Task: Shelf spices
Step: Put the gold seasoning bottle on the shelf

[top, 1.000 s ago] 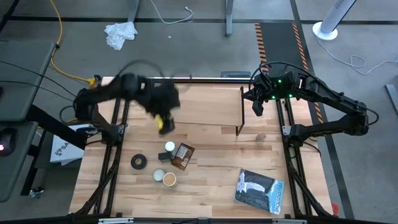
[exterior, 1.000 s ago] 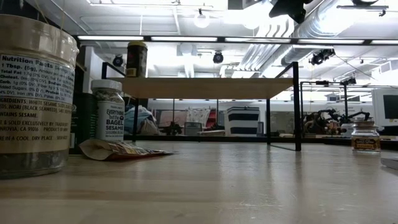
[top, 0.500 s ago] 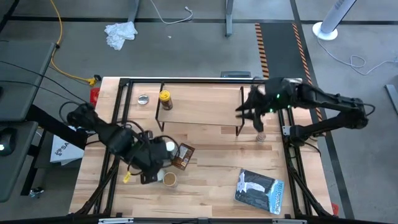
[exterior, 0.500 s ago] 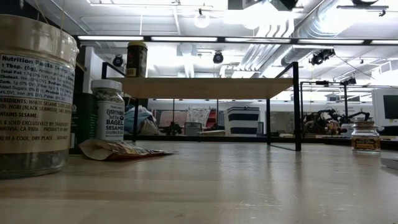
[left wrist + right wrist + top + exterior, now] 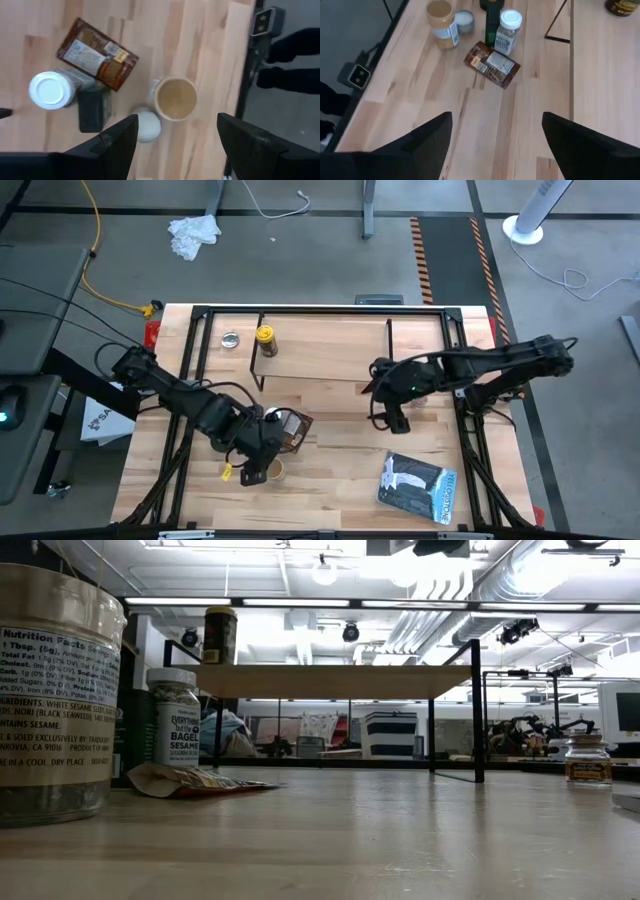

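Both arms over the table, both grippers empty, fingers apart.

High view: left arm runs from the left edge toward lower centre, left gripper [image 5: 255,465] low in the frame, its fingers [image 5: 117,142] spread wide in its wrist view, nothing between them. Right arm reaches from the right edge toward centre, right gripper [image 5: 393,418] pointing down, fingers [image 5: 427,140] parted, holding nothing.
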Motion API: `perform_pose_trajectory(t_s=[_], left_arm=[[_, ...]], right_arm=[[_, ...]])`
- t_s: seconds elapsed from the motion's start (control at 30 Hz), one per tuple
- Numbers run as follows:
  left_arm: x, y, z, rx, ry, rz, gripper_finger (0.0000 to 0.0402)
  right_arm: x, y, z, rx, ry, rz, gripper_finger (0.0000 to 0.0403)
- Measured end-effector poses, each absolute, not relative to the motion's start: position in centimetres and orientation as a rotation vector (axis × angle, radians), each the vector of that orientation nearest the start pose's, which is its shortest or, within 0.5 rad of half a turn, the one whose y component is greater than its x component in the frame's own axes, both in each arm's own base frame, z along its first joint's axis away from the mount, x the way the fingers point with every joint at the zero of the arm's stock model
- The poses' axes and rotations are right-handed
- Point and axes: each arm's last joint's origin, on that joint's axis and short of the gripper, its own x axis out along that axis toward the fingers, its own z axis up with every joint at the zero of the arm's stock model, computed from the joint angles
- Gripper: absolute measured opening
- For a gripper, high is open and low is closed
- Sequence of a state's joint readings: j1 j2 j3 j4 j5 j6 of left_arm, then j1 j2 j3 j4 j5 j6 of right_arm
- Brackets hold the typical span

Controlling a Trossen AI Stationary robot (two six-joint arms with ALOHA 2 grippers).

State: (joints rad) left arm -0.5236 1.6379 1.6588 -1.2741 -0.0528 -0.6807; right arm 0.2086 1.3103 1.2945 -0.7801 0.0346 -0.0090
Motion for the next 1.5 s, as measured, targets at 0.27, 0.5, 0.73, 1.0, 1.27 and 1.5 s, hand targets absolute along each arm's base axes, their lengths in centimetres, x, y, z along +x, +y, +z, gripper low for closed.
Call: perform_pose_trajectory(t_s=[0.27,0.5,0.73,1.0,1.27,1.5], left_arm=[[26.8,-15.8,34.0,-0.292,1.239,0.134,0.0267],[26.8,-20.1,32.0,-0.214,1.249,0.009,0.0267],[29.8,-21.9,26.3,-0.047,1.342,0.038,0.0267],[31.8,-20.6,24.6,-0.231,1.506,-0.015,0.0267],[32.2,-19.1,25.7,-0.245,1.496,-0.106,0.0267],[33.0,-18.4,27.1,-0.293,1.422,-0.129,0.0267]], right_arm=[[26.2,5.4,34.4,-0.112,0.799,0.151,0.0307],[26.2,5.4,34.4,-0.109,0.799,0.147,0.0307],[26.2,5.3,34.4,-0.11,0.798,0.136,0.0307],[26.2,5.3,34.4,-0.088,0.799,0.128,0.0307],[26.2,5.3,34.4,-0.09,0.799,0.132,0.0307],[26.2,5.3,34.4,-0.09,0.799,0.132,0.0307]])
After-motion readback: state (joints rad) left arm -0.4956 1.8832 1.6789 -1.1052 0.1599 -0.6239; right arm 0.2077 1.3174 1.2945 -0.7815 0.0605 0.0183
